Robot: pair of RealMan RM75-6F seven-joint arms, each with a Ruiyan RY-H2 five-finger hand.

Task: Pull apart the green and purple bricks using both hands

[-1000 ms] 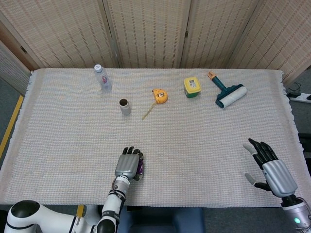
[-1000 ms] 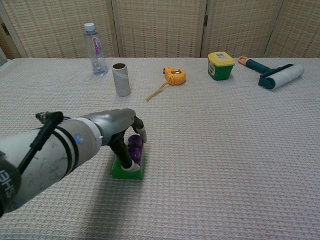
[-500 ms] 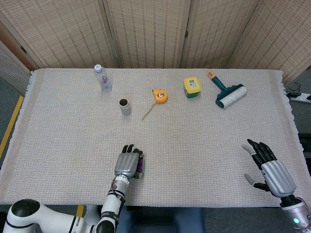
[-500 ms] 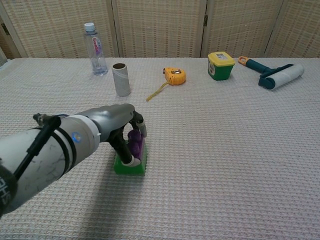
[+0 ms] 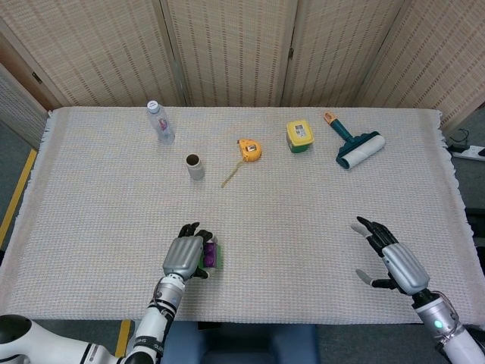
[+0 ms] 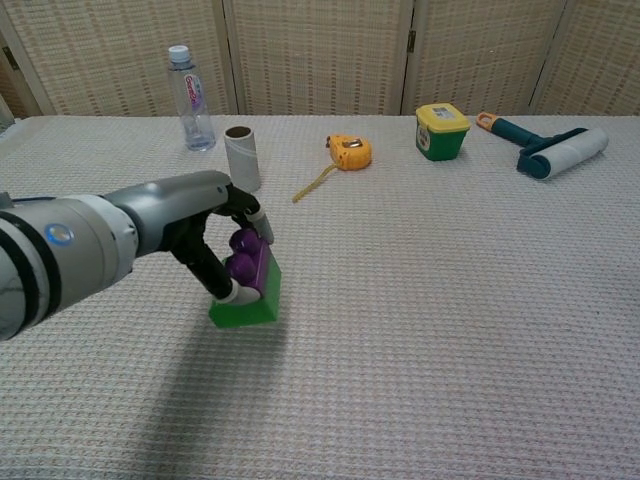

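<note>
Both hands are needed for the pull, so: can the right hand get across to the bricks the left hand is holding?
Probably yes. The right hand is open, and only bare cloth lies between it and the joined bricks gripped by the left hand.

Bright, even indoor light from overhead, soft shadow under the left hand on the cloth, no glare, head view sharp throughout, chest view slightly soft on the near forearm, mild wide-angle bending at the edges.

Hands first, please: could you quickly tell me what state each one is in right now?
Left hand: holding the joined green and purple bricks, tilted.
Right hand: open, fingers spread, holding nothing.
</note>
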